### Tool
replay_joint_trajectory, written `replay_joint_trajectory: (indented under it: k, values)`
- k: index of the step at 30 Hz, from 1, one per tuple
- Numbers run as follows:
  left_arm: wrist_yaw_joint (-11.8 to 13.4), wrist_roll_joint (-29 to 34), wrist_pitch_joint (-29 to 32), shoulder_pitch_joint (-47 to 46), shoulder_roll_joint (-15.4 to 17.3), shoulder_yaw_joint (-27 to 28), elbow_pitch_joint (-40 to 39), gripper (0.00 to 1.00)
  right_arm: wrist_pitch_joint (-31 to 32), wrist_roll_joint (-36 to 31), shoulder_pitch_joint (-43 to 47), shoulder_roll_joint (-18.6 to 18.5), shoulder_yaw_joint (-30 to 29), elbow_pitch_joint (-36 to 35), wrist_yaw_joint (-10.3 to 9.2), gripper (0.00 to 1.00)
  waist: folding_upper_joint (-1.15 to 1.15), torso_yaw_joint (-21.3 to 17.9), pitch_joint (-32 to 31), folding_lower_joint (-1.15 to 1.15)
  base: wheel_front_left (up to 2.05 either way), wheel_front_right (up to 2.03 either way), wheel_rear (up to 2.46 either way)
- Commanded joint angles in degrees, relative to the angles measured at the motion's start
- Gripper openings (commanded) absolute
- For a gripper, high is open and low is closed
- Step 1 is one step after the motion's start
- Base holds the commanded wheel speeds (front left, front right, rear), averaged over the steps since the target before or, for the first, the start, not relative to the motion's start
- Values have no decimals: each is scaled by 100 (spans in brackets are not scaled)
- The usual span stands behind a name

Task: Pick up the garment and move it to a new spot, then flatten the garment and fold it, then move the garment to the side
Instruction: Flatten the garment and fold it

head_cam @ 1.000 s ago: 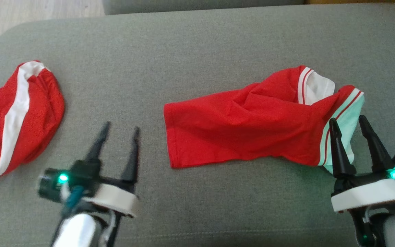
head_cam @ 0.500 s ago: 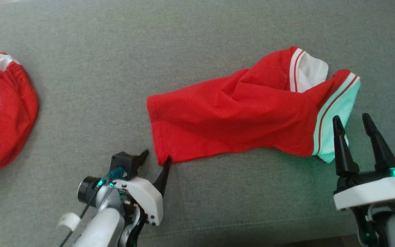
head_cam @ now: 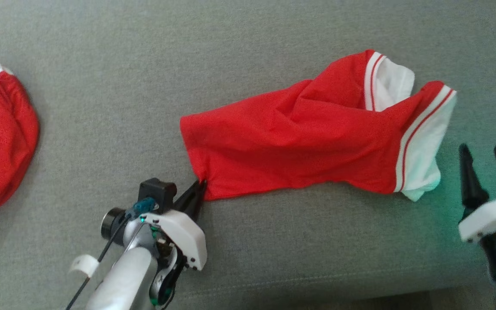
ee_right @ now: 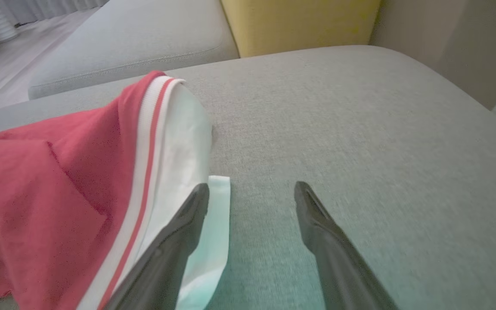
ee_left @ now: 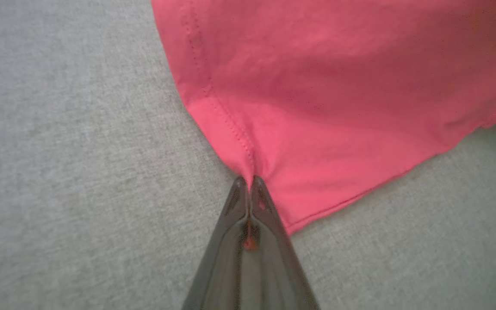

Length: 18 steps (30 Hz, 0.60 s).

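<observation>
The left end effector is seen clenched on the stitched hem corner of the garment, at its nearest left point. The right end effector is spread and empty, just beside the garment's white ribbed band. The garment, a smooth red knit, is rumpled on the coarse grey sofa cushion. Bare cushion is seen beyond it. Another red-and-white cloth lies well apart, to the garment's left.
</observation>
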Motion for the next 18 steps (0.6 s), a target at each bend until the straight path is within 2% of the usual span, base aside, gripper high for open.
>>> replay_joint_trajectory:
  k: [1,8,16,17,18]
  values:
    - [4,62,-15,-222,70,137,-63,0,61,43,-289,-214,90,-60,-4,100,0,63,76,0,0,0,0]
    - [31,110,-142,-364,66,94,-201,0,812,27,-908,-386,250,685,-4,100,0,260,274,0,0,0,0]
    - [69,111,-235,-386,101,86,-352,0,1403,-12,-1281,-401,543,1126,-4,100,0,343,351,0,0,0,0]
    - [72,107,-261,-389,105,90,-377,0,1497,-1,-1296,-398,557,1172,-4,73,0,349,348,0,0,0,0]
    - [84,109,-290,-392,110,95,-404,0,1580,25,-1299,-388,557,1211,-4,31,0,355,341,0,0,0,0]
